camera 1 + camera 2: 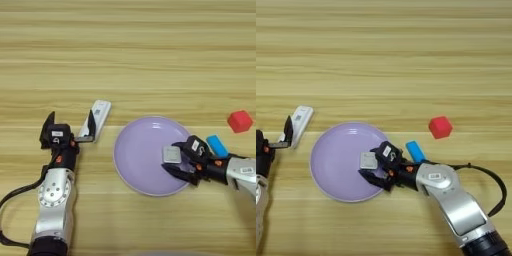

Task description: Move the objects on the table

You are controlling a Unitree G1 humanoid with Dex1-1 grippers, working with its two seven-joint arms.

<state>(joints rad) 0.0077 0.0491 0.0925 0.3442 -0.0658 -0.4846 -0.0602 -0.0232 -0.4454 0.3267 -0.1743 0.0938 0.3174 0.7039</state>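
At lower right of centre, the right gripper (374, 167) has its 2 fingers closed on the silver-grey block (171, 154) on the lilac plate (135, 150), apparently mid-placing or mid-pickup, while the left gripper (70, 128), wide apart, next needs closing on the white bar (99, 116).

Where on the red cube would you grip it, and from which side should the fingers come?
Probably from straight above, fingers closing on two opposite flat sides of the red cube. It sits alone on the table, clear of the plate and blue block, so its sides look free.
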